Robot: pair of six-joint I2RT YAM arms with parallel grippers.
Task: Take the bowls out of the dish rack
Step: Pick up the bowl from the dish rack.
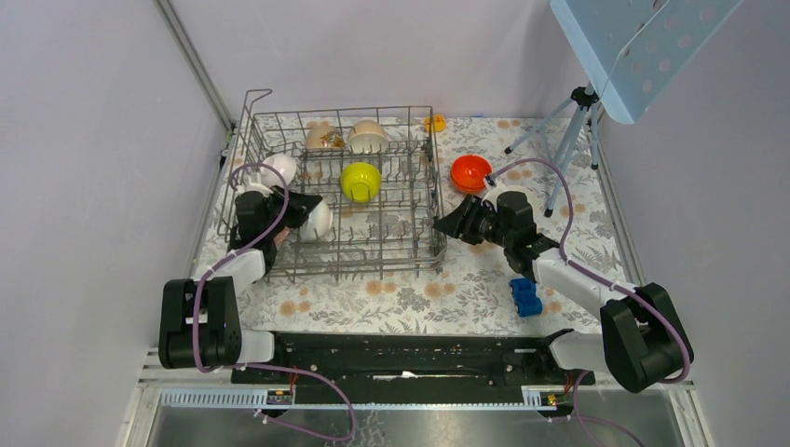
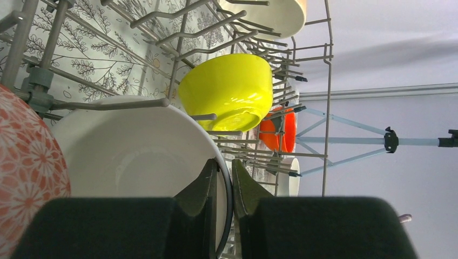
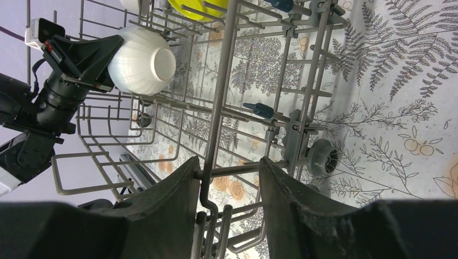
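the floral table [image 1: 410,298] stretches in front of and to the right of the right gripper [image 1: 445,226], out to the side rails. the dish rack [image 1: 434,186] fills the middle-left. its raised right wall meets that gripper's tips, and its left wall runs close beside the left gripper [image 1: 300,212]. upright tines crowd the rack floor around the left gripper.

the left gripper is clenched on the rim of a white bowl [image 2: 135,156], 1 finger inside and 1 outside. the bowl stands on edge inside the rack, mouth toward the wrist. a pink-speckled bowl [image 2: 27,172] sits just to this gripper's left, and a yellow-green bowl [image 2: 227,89] leans in the tines just beyond it. a beige bowl [image 1: 368,137] and a patterned bowl [image 1: 324,138] sit at the far end.

the right gripper's jaws stand apart, straddling 1 wire of the rack wall and holding nothing. an orange-red bowl [image 1: 470,172] rests on the table just beyond it. a blue toy car [image 1: 524,296] lies back beside its forearm.
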